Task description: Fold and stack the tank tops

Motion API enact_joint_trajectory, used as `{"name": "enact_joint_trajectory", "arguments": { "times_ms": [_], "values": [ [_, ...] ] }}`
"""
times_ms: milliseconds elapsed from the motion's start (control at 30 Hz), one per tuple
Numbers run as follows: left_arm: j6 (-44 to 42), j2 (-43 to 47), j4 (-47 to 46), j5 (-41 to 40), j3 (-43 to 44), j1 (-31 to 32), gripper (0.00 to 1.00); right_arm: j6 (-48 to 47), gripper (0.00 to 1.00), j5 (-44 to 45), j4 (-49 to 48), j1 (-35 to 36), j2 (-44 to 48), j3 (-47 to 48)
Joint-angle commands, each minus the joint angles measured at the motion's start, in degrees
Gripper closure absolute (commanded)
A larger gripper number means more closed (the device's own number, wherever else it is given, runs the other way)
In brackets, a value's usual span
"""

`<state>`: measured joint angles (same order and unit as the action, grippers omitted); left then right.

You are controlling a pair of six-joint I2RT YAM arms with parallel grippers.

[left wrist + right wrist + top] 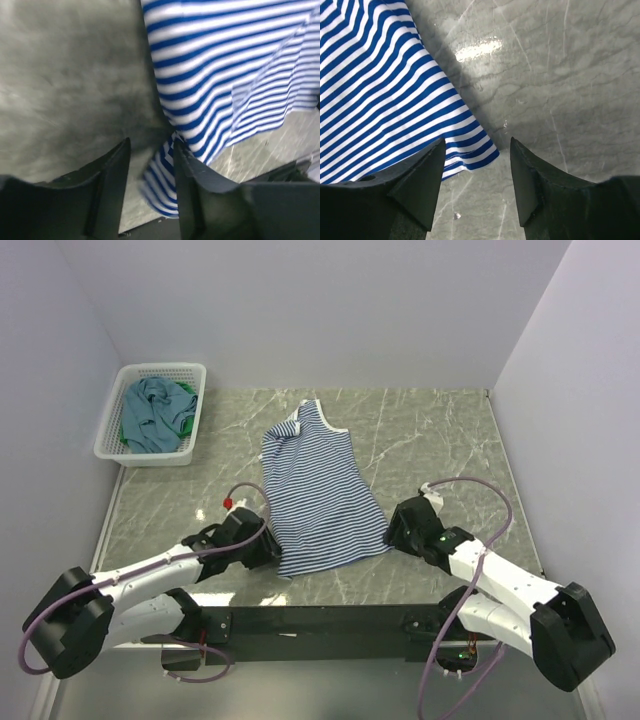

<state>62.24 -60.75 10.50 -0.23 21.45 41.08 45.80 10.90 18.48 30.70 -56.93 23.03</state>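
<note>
The navy-and-white striped tank top (318, 490) lies spread flat on the marble table, neck end far and hem near. My left gripper (271, 553) is at its near left hem corner. In the left wrist view the gripper (150, 152) is open, with the hem corner (162, 185) between the fingers. My right gripper (393, 531) is at the near right hem corner. In the right wrist view the gripper (477, 146) is open, with the corner (475, 152) lying between the fingertips. The teal-blue top (150, 412) and the green top (186, 424) lie crumpled in the basket.
The white lattice basket (112, 443) stands at the far left corner of the table. White walls close in the table on the left, back and right. Purple cables loop from both arms over the near part of the table.
</note>
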Motion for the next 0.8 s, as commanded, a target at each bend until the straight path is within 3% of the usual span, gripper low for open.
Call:
{"name": "enact_joint_trajectory", "arguments": {
  "times_ms": [0, 67, 133, 200, 233, 300, 433, 767],
  "values": [
    [3.0, 0.5, -3.4, 1.2, -1.1, 2.9, 0.53, 1.3, 0.41, -1.7, -1.7, -0.1, -1.2, -0.2],
    [3.5, -0.3, -4.1, 0.4, -1.1, 4.5, 0.49, 1.1, 0.44, -2.0, -2.4, -0.1, -2.2, 0.4],
    [3.9, -2.2, -5.0, 0.7, -1.2, 5.2, 0.48, 1.1, 0.55, -2.3, -2.9, -0.1, -3.7, 0.8],
    [4.0, -3.6, -5.8, 0.7, -0.9, 6.4, 0.46, 0.8, 0.71, -2.3, -3.4, -0.1, -4.9, 1.5],
    [4.1, -3.9, -6.0, 0.5, -0.5, 7.3, 0.45, 0.5, 0.86, -1.8, -3.4, -0.1, -5.0, 1.8],
    [4.1, -4.0, -5.5, 0.4, -0.1, 8.0, 0.45, 0.1, 0.99, -1.0, -2.3, -0.1, -4.6, 3.1],
    [4.0, -1.6, -4.3, -2.2, 0.3, 8.7, 0.57, -2.0, 1.00, 2.9, 1.7, -0.1, -1.7, 7.4],
    [1.2, 4.7, -7.1, 0.5, -0.6, 9.3, 0.70, -10.4, 1.00, 10.4, 11.7, -0.2, 0.7, 27.8]
  ]
}}
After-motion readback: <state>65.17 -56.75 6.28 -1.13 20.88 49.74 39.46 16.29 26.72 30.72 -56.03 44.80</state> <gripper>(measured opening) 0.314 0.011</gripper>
